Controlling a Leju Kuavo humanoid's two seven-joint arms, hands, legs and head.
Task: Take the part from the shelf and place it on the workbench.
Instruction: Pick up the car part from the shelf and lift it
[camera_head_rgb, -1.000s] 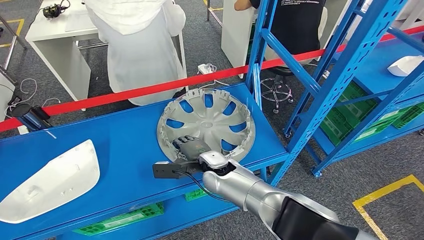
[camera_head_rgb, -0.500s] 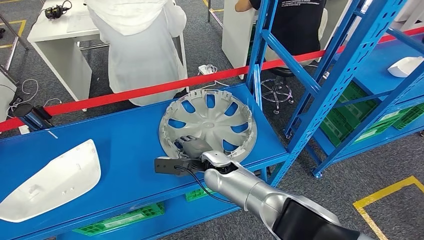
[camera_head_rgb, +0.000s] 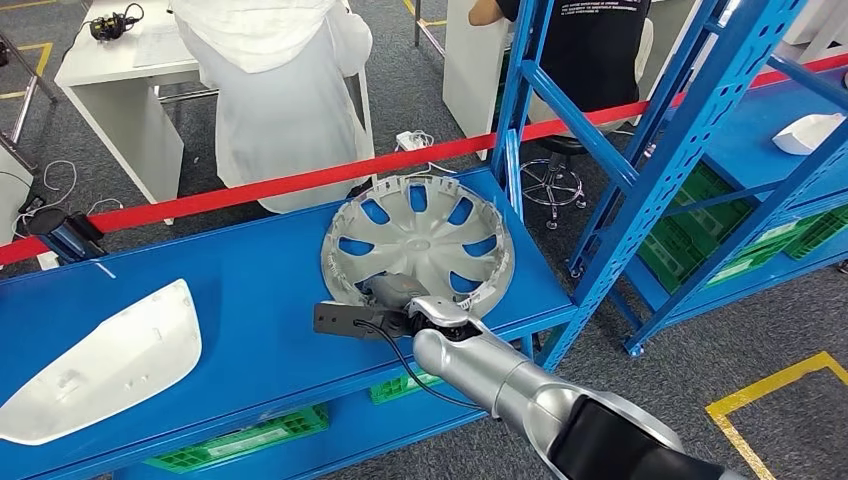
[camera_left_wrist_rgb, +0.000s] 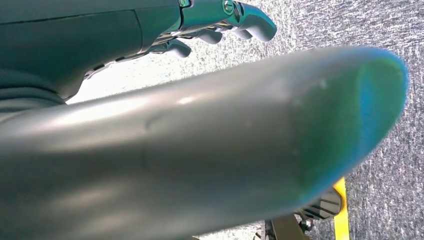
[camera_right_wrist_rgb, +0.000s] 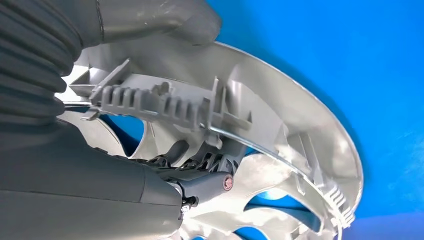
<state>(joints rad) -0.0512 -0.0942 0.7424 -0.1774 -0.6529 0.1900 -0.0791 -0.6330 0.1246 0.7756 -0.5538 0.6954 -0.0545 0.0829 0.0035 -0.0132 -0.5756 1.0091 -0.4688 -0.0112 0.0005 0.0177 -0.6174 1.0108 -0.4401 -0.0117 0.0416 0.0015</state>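
A silver hubcap (camera_head_rgb: 420, 240) lies hollow side up on the blue shelf (camera_head_rgb: 250, 290), at its right end. My right hand (camera_head_rgb: 395, 295) is on the hubcap's near rim and grips it. In the right wrist view the hubcap (camera_right_wrist_rgb: 280, 125) rim passes between the grey thumb (camera_right_wrist_rgb: 165, 20) outside and the dark fingers (camera_right_wrist_rgb: 205, 162) inside, among the ribs and clips. My left hand (camera_left_wrist_rgb: 215, 20) hangs over grey carpet, its fingers apart and holding nothing.
A long white moulded part (camera_head_rgb: 100, 360) lies at the shelf's left end. Red barrier tape (camera_head_rgb: 250, 185) runs behind the shelf. Blue rack uprights (camera_head_rgb: 650, 170) stand to the right, and green crates (camera_head_rgb: 240, 440) sit below. A person in a white coat (camera_head_rgb: 280, 90) sits beyond the tape.
My right wrist has rolled over the hubcap's near rim, hiding the fingers that showed inside it earlier. The hubcap has barely shifted to the right.
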